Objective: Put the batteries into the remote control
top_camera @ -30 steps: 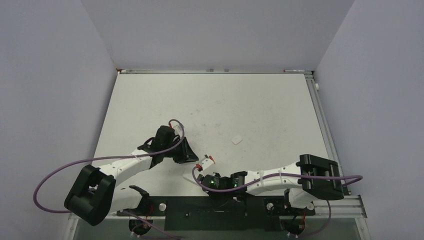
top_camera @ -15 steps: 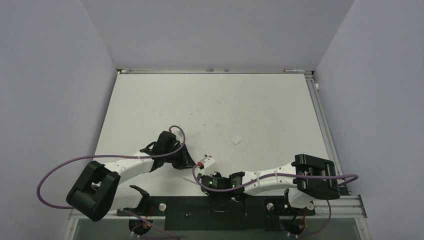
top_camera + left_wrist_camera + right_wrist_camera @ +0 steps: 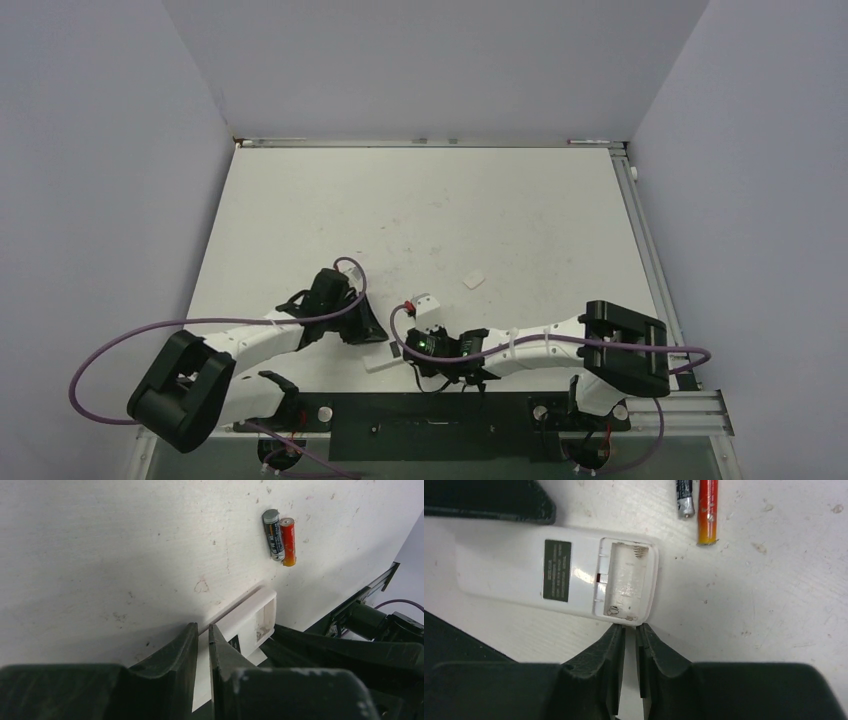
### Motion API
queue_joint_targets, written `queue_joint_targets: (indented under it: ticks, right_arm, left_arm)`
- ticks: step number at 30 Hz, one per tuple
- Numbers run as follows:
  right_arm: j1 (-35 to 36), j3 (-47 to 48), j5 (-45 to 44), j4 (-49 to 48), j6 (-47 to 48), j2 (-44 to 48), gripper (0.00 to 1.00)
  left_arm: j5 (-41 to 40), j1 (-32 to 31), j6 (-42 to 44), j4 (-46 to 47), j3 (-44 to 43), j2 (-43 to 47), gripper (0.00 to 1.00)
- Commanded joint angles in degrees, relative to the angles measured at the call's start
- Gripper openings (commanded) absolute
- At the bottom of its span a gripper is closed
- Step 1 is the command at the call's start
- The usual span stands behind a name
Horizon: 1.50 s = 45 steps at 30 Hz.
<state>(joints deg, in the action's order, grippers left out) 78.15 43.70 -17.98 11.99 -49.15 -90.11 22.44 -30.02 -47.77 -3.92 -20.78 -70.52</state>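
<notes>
The remote control [image 3: 524,570] lies flat on the table with its plain back up and its battery compartment [image 3: 626,577] open and empty. In the top view the remote control [image 3: 383,362] shows as a white bar near the front edge. My right gripper [image 3: 630,628] is slightly open, with its tips against the remote's long edge at the compartment end. My left gripper [image 3: 201,629] is shut, its tips at the opposite long edge. The two batteries, a dark one [image 3: 272,530] and a reddish one [image 3: 287,540], lie side by side on the table just beyond the remote.
A small loose white chip [image 3: 474,280] lies on the table further back, to the right of both grippers. The black rail [image 3: 430,425] with the arm bases runs along the near edge, close in front of the remote.
My left gripper has moved towards the near edge and its jaws have closed further. The right wrist has swung round. The remote now shows on the table between the two grippers.
</notes>
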Motion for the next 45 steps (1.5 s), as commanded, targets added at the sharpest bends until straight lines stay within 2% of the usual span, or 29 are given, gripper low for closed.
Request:
queue_joint_targets:
  ticks: [1, 11, 18, 23, 28, 36, 45]
  right_arm:
    - [-2.29, 2.0, 0.37, -4.23, -0.28, -1.76, 0.16]
    - [-3.82, 5.82, 3.22, -5.66, 1.21, -5.25, 0.17]
    - [-4.49, 8.24, 2.66, -2.72, 3.71, -5.51, 0.17]
    - [-5.17, 10.71, 0.99, 1.4, 6.7, -4.0, 0.22]
    - [-6.37, 12.8, -0.02, 5.04, 9.86, -2.45, 0.27]
    - [-9.5, 13.68, 0.7, 6.92, 13.01, -0.94, 0.32]
    - [-11.05, 13.66, 4.55, 5.08, 14.34, -3.08, 0.32]
  left_arm:
    - [-0.32, -0.26, -0.06, -1.52, 0.91, 3.09, 0.11]
    - [0.18, -0.3, -2.64, -2.84, 4.81, 9.88, 0.11]
    - [-0.37, -0.3, -4.43, -3.76, 6.28, 13.67, 0.12]
    - [-1.25, -0.3, -6.02, -4.93, 7.44, 16.85, 0.12]
    - [-2.4, -0.17, -7.26, -6.72, 7.51, 20.35, 0.18]
    - [-6.52, -0.04, -6.39, -13.95, 4.39, 26.04, 0.33]
    - [-8.49, 0.64, -6.56, -18.77, 0.93, 30.06, 0.57]
